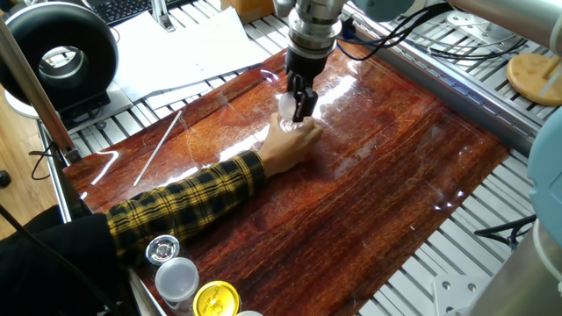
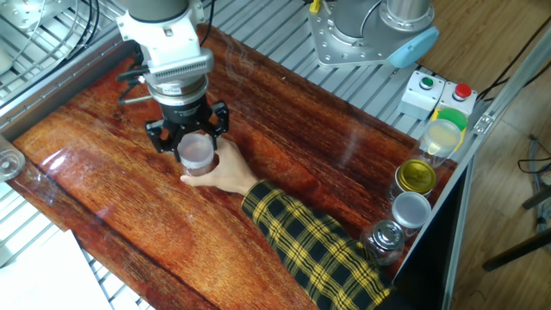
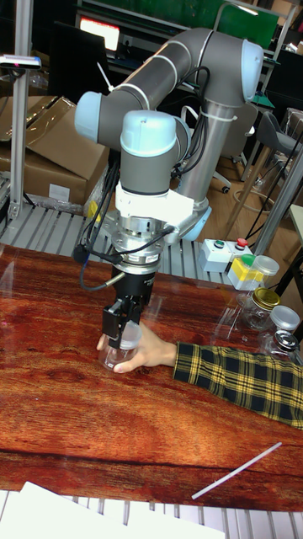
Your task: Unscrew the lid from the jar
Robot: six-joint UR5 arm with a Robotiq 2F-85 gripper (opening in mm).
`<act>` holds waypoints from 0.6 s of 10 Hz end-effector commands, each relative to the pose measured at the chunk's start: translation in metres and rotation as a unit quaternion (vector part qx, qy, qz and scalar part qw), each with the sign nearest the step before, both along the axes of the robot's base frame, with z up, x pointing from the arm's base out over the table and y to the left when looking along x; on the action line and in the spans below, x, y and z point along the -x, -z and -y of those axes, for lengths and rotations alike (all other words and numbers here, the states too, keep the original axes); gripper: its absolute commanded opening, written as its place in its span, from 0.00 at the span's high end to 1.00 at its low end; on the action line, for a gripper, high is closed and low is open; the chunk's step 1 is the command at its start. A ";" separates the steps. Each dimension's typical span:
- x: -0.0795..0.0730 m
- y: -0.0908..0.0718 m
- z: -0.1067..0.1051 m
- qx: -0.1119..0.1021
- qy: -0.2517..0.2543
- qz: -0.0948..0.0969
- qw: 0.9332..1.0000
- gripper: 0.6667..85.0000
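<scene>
The tool (image 2: pixel 195 142) comes straight down over the jar (image 2: pixel 200 164) and pinches the lid (image 2: pixel 195 147) between its two fingers, near the middle of the bench (image 2: pixel 327 185). A person's hand (image 2: pixel 225 170) in a plaid sleeve, reaching from five o'clock in the other fixed view, steadies the jar's base. The likeliest fault is slip: the smooth cap could spin inside the pads, or the jar could turn in the hand so the thread never loosens. A tilted lift could bind the thread or tip the jar against the hand.
</scene>
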State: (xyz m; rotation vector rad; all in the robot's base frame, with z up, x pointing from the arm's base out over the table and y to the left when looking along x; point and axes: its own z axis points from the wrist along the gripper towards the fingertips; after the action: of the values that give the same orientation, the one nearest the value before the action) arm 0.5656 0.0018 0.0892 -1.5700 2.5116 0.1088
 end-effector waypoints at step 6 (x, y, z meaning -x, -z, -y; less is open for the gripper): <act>-0.007 -0.001 -0.012 -0.017 -0.073 0.031 0.997 1.00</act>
State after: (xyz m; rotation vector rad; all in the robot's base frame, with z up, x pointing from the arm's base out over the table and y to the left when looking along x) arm 0.5696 0.0114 0.0888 -1.6916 2.3828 0.1156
